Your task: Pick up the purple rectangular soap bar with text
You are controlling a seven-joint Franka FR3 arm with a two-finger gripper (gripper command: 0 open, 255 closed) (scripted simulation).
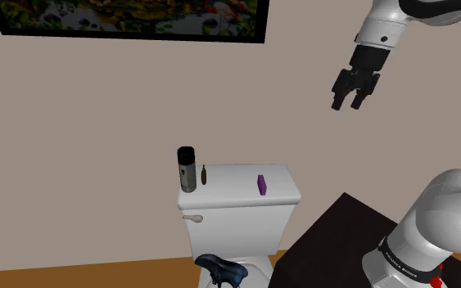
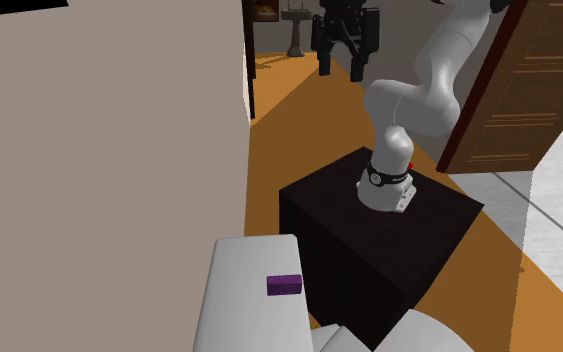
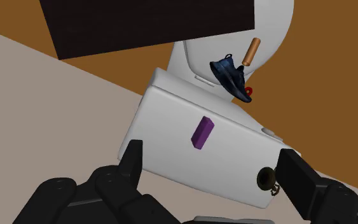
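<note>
Purple rectangular soap bar (image 1: pixel 262 185) sits on the white toilet tank lid (image 1: pixel 235 196), toward the lid's end nearest the black box stand (image 1: pixel 331 237), touching nothing else. At the lid's other end stands a grey cylindrical can with a black cap (image 1: pixel 187 169), with a small dark bottle (image 1: pixel 204 174) just beside it. Well above the lid, the all-black two-finger gripper (image 1: pixel 347 105) hangs with its fingers apart, holding nothing.
</note>
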